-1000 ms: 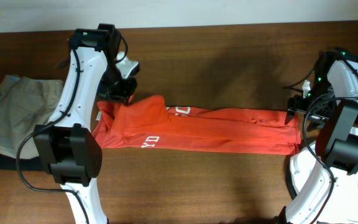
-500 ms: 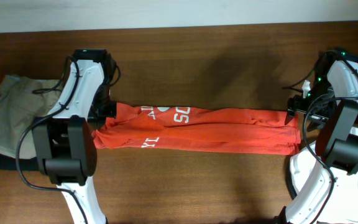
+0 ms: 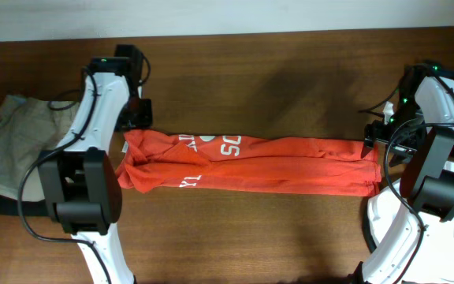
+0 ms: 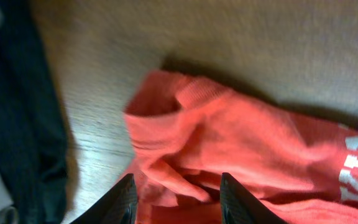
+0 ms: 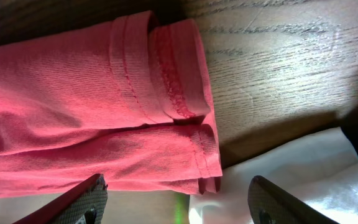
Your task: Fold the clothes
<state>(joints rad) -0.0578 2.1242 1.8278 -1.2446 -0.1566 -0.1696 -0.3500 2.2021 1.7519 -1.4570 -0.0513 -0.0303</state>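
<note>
The orange-red T-shirt [image 3: 251, 164] lies folded lengthwise into a long strip across the table, with white lettering near its left part. My left gripper [image 3: 135, 118] is open and empty, just above and behind the shirt's bunched left end [image 4: 229, 149]. My right gripper [image 3: 378, 136] is open and empty over the shirt's right end, where the stitched hem [image 5: 160, 74] lies flat on the wood.
A beige khaki garment [image 3: 14, 146] lies at the far left on dark cloth [image 4: 17, 124]. A white cloth [image 5: 291, 180] lies by the shirt's right end. Bare wooden tabletop [image 3: 274, 71] lies behind the shirt.
My left gripper laid the raised left end of the shirt down in a bunch, let go of it and drew back. The right arm has not moved.
</note>
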